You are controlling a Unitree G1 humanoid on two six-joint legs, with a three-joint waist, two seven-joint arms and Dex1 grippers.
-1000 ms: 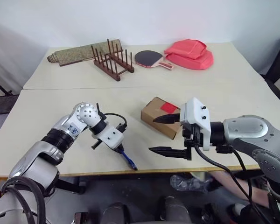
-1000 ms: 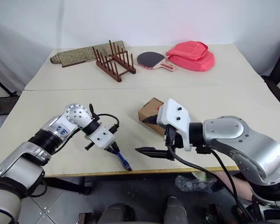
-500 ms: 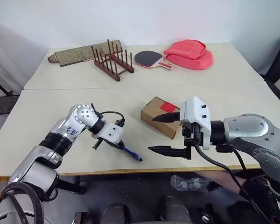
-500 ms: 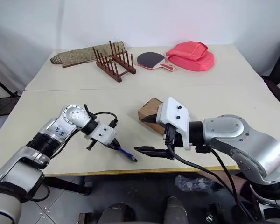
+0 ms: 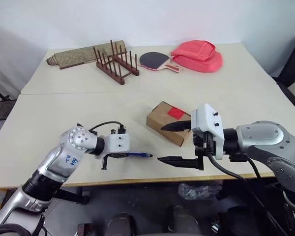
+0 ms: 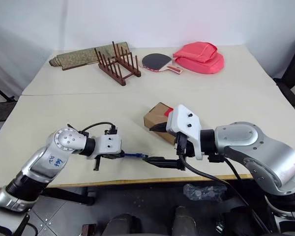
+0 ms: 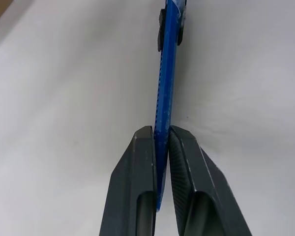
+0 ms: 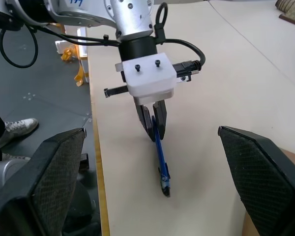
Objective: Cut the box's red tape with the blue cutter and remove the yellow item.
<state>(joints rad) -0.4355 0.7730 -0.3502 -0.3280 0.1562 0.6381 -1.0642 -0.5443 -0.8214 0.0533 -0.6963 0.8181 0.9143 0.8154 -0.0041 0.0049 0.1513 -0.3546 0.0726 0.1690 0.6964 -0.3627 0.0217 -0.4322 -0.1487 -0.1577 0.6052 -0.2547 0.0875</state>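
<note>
Our left gripper (image 7: pixel 161 147) clamped on blue cutter (image 5: pixel 137 155), tip toward right gripper (image 5: pixel 179 142), whose fingers stand wide apart. Box (image 5: pixel 168 122) with red tape (image 5: pixel 175 112) just behind. Risk: thin pinch at cutter's end, cutter may swivel or drop at handover.

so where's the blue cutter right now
Pinched in the left gripper, the blue cutter points toward the open right gripper, just left of the box.

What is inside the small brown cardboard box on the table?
Nothing inside can be seen: the brown cardboard box is closed, and a red square of tape sits on its top. Its contents are covered by the flaps.
</note>
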